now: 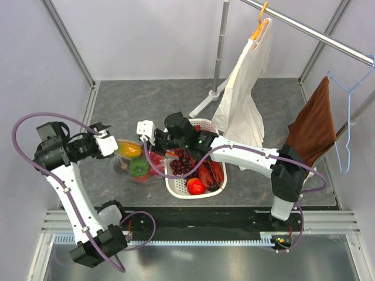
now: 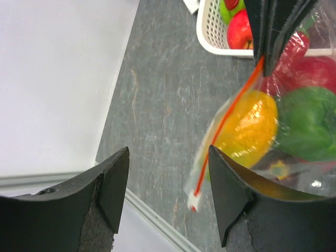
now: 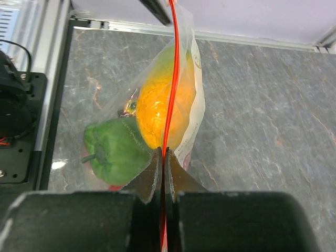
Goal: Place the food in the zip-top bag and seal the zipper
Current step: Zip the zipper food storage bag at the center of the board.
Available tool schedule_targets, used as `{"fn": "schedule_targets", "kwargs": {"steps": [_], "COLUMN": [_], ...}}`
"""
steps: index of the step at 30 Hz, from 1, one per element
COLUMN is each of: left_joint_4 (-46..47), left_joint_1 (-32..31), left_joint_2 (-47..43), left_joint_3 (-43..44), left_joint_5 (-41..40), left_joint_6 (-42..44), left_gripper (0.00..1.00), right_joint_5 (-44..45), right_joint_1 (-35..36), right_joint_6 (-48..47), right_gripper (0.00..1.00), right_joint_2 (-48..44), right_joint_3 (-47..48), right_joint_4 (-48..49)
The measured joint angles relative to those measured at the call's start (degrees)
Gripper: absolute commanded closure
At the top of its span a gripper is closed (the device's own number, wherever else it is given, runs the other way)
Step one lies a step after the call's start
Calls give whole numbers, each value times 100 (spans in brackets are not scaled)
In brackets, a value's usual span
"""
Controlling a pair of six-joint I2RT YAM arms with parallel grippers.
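Bag point(image 3: 190, 113), clear and crinkly, with straight orange-red zipper point(image 3: 171, 79).

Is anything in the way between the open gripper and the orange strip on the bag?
No, nothing visible. The left gripper is open, and the zipper has its loose end hanging between the fingers. The right gripper pinches the zipper farther along.

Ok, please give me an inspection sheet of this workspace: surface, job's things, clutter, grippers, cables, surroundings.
Surface: grey marbled table top.
Job's things: clear plastic zip-top bag holds a yellow-orange toy piece and a green toy pepper; white slotted basket holds grapes, red lobster, red round fruit.
Clutter: nothing seen.
Grippers: left gripper open, at the bag's end; right gripper shut on the orange-red zipper strip.
Cables: purple cables loop along both arms.
Surroundings: white garment, brown cloth, blue wire hanger on a rail.
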Motion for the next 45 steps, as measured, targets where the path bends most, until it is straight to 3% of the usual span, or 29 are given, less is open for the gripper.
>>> {"fn": "schedule_targets", "kwargs": {"steps": [5,11,16,24,32,39,44,45], "left_joint_4": [4,-13,22,15,9,11,9,7], "left_joint_1": [-431,-1471,-1574,-2286,-2402,-2426,-2457,-2457], "left_joint_2": [289,584,833,581,774,973,986,986], "left_joint_3": [2,50,286,170,107,35,-4,-24], "left_joint_5": [-15,-505,-459,-527,-796,-1051,-1196,-1226], "left_joint_6": [155,-72,-463,-754,-798,-798,-793,-793], "left_gripper": [36,38,39,41,46,66,73,79], "right_joint_5": [-181,-221,-210,-212,-245,-321,-321,-319], "right_joint_1": [101,144,107,-57,-92,-96,-107,-107], "right_joint_6": [-33,-35,-7,129,210,225,269,280], "right_gripper": [100,100,100,100,100,100,100,100], "right_joint_2": [2,9,11,101,133,133,133,133], "right_joint_3": [4,4,4,4,4,4,4,4], "right_joint_4": [7,11,20,120,133,149,168,170]}}
